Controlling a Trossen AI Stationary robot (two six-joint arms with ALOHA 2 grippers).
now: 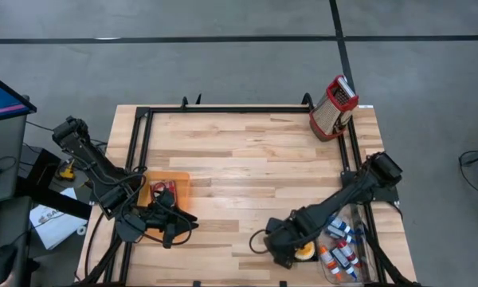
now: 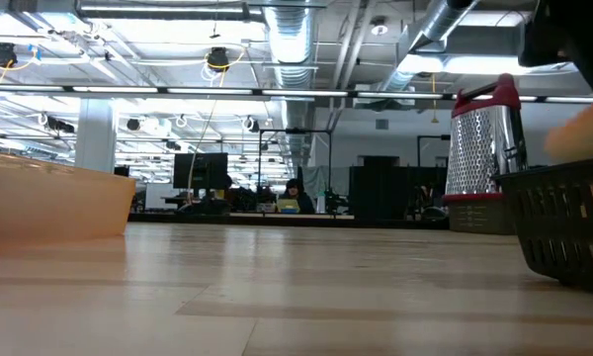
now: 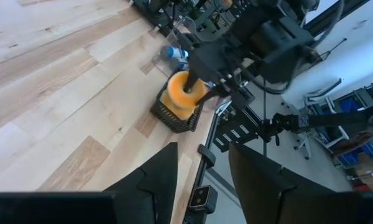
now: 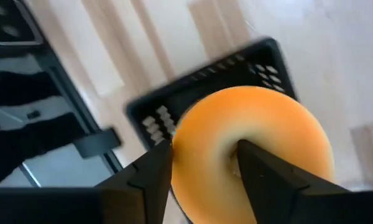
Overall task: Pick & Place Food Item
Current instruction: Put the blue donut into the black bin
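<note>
An orange ring-shaped donut (image 4: 261, 134) is in my right gripper (image 4: 202, 146), over a small black mesh basket (image 4: 199, 93) near the table's near edge. The high view shows the right gripper (image 1: 291, 239) with the donut (image 1: 305, 253) beside it. In the left wrist view the donut (image 3: 183, 92) appears in the mouth of the basket (image 3: 174, 117). My left gripper (image 1: 179, 225) is only partly open and holds nothing. It waits at the near left, beside an orange tray (image 1: 169, 187), and points across the table at the basket. My right gripper pinches one side of the donut's ring (image 4: 196, 162), with one finger (image 4: 255, 168) in the hole and the other (image 4: 152, 171) outside the rim. The fingers come from above, slanting down. The donut is held roughly flat over the basket; whether it touches the basket I cannot tell.
A metal box grater with red trim (image 1: 334, 108) stands at the far right corner. A clear bin of small bottles (image 1: 342, 247) lies just right of the basket. A black frame rail (image 1: 239, 109) borders the table. Bare wood lies between the tray and the basket.
</note>
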